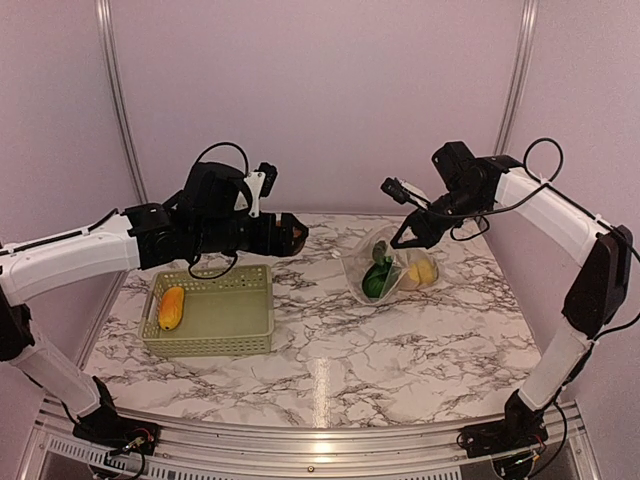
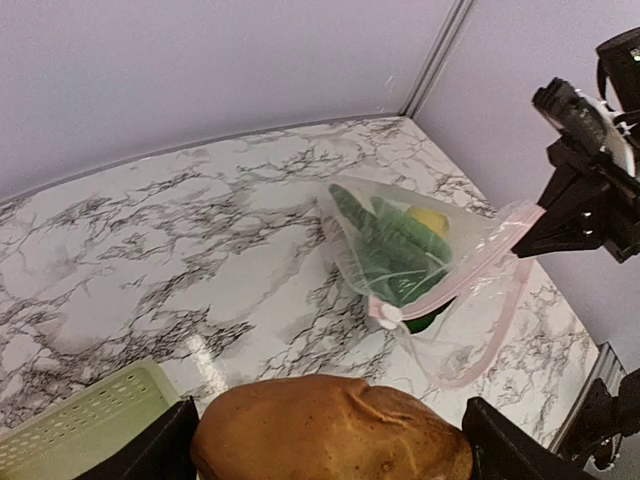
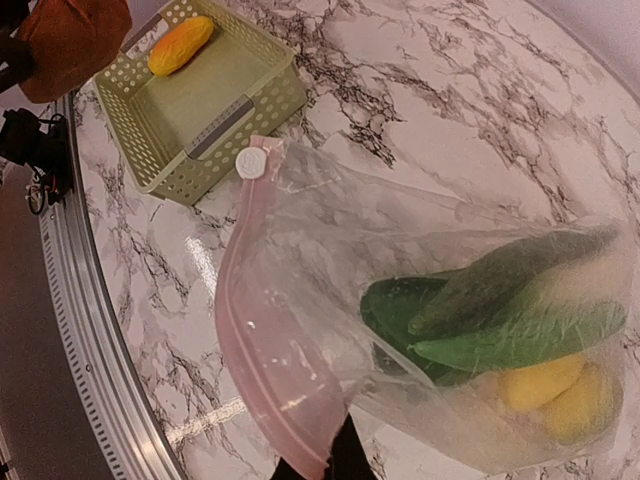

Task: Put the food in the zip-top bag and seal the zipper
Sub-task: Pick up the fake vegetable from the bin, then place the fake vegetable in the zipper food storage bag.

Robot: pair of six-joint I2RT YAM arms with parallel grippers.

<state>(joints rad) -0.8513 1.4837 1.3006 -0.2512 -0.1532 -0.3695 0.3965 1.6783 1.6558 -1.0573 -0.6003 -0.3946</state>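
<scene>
My left gripper [image 1: 290,236] is shut on the brown potato [image 2: 330,420] and holds it in the air left of the zip-top bag [image 1: 400,262]. The bag lies on the marble with its mouth towards the left arm. It holds a dark green cucumber [image 3: 400,310], another green cucumber and yellow lemons [image 3: 545,385]. My right gripper [image 3: 335,462] is shut on the bag's mouth edge at the pink zipper [image 3: 245,330] and lifts it open. The white slider [image 3: 250,163] sits at the strip's far end. The orange piece [image 1: 172,307] lies in the basket.
The pale green lattice basket [image 1: 205,350] stands at the left of the marble table, below my left arm. Pale lilac walls close the back and sides. A metal rail runs along the table's near edge [image 3: 90,330].
</scene>
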